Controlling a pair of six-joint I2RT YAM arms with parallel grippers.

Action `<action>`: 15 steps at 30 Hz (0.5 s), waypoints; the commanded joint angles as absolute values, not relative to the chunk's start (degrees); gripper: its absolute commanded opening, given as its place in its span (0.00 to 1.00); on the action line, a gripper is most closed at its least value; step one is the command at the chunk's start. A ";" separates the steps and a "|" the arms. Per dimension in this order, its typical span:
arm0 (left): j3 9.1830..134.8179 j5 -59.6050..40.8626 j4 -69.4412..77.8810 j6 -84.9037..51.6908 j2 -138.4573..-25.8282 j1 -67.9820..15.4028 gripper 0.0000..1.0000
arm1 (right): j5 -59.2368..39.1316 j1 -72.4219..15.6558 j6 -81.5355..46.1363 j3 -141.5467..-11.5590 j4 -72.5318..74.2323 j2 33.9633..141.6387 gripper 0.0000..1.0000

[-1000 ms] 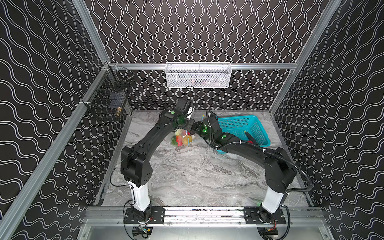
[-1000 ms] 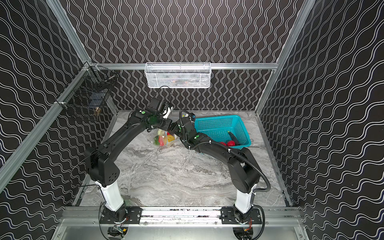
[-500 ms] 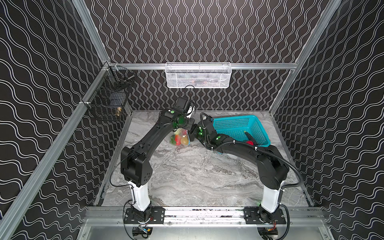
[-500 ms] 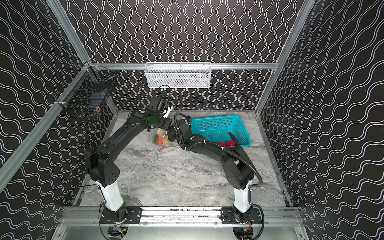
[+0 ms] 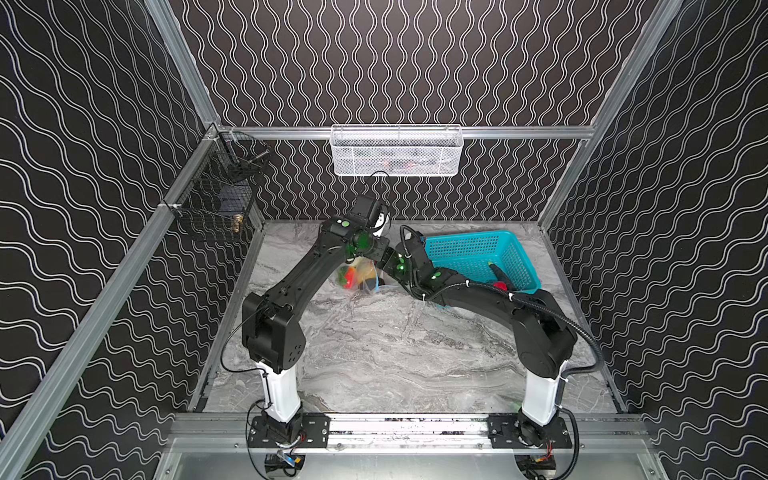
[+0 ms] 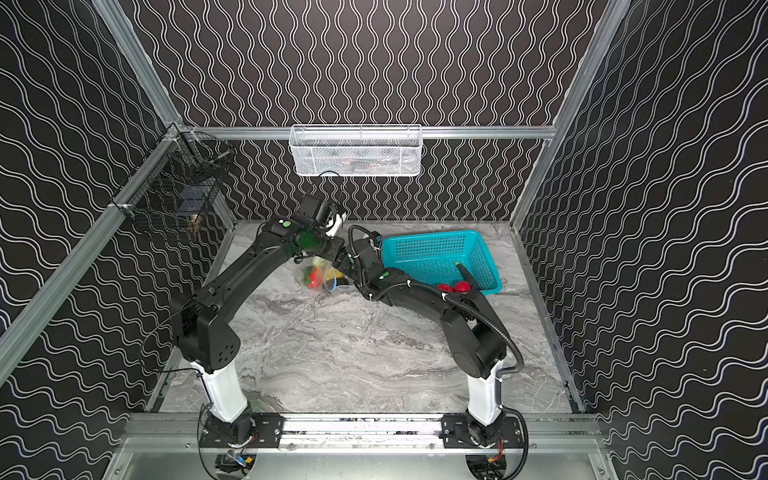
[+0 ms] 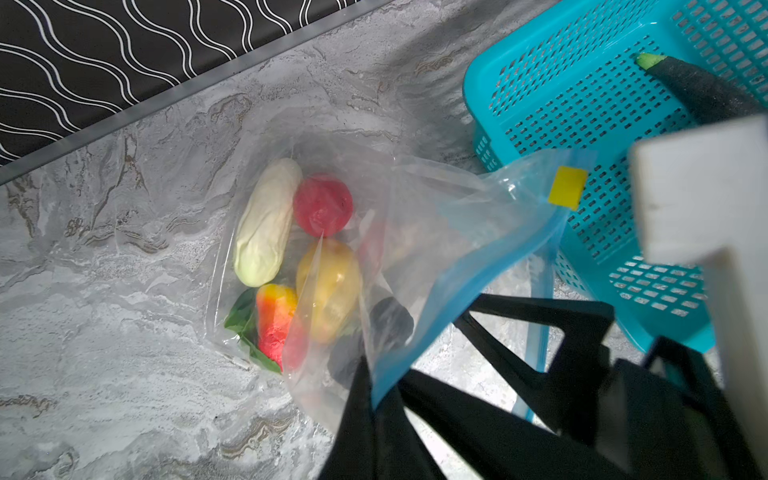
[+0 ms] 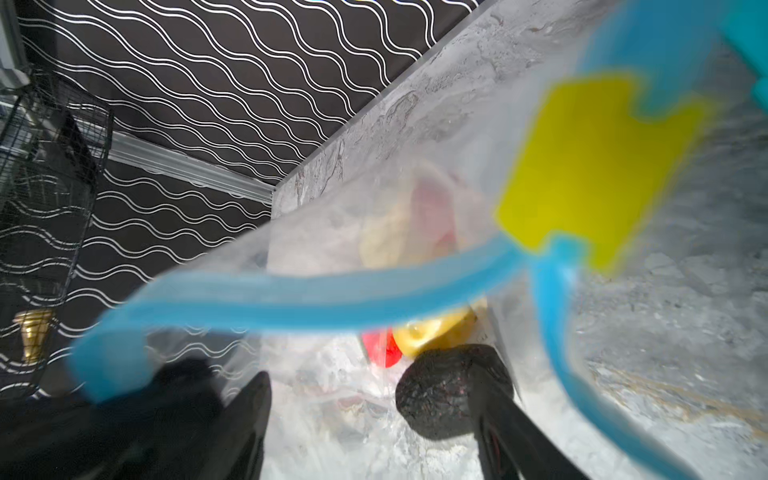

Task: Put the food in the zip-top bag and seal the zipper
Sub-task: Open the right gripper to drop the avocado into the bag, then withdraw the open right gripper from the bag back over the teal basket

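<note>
as the left claw (image 7: 372, 399) pinches the zipper (image 7: 478, 274), zip-top bag (image 7: 415, 199) holds food (image 7: 328, 286)

matte black angular links on left arm (image 5: 299, 282) and right arm (image 5: 482, 296), white round base posts (image 5: 281, 390), glowing green dots (image 5: 344, 223) at the joints, black ribbed hose (image 5: 582, 337) with white ties (image 5: 467, 284) along the right one, bolted black foot plates (image 5: 316, 428), slim black fingers on left claw (image 7: 376, 390).
</note>
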State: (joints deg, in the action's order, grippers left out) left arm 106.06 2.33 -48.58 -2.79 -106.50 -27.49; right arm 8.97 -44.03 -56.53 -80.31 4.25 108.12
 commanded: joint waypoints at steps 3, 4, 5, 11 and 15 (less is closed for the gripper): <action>106.18 2.72 -48.21 -2.54 -106.52 -27.45 0.00 | 10.06 -44.07 -56.52 -80.02 5.47 105.76 0.74; 106.18 2.89 -48.12 -2.54 -106.39 -27.49 0.00 | 10.39 -44.04 -56.51 -79.98 5.37 105.52 0.74; 106.13 2.97 -48.03 -2.45 -106.35 -27.42 0.00 | 10.63 -44.08 -56.51 -79.76 5.27 105.22 0.71; 106.26 2.77 -48.18 -2.59 -106.44 -27.48 0.00 | 11.81 -44.03 -57.12 -77.17 5.36 102.73 0.70; 105.86 2.64 -47.90 -2.61 -106.13 -27.42 0.00 | 13.43 -44.03 -57.13 -75.86 4.65 100.46 0.70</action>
